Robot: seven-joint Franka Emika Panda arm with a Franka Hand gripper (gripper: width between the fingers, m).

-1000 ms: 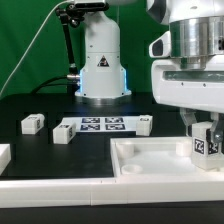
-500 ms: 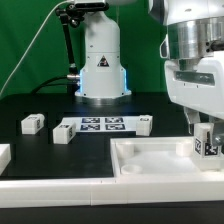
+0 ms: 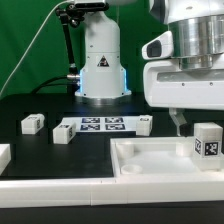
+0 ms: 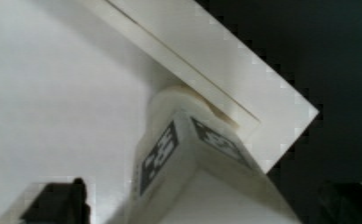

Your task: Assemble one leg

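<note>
A leg (image 3: 207, 142), a small white block with a marker tag facing the camera, stands upright at the corner of the large white tray-like piece (image 3: 150, 158) on the exterior view's right. My gripper (image 3: 200, 122) is open around it. One dark finger (image 3: 178, 122) hangs clear of the leg's left side; the other is beyond the frame edge. In the wrist view the leg (image 4: 204, 170) sits between the two dark fingertips (image 4: 57, 202) with a gap on each side, and the white piece (image 4: 71, 90) lies beneath.
Three more legs lie on the black table: one (image 3: 32, 123) at the left, one (image 3: 64, 133) and one (image 3: 145, 124) at either end of the marker board (image 3: 100, 125). The arm's base (image 3: 100, 65) stands behind. Another white part (image 3: 3, 155) shows at the left edge.
The gripper let go of the leg: its fingers opened and the hand turned. The leg stays standing on the white piece's corner.
</note>
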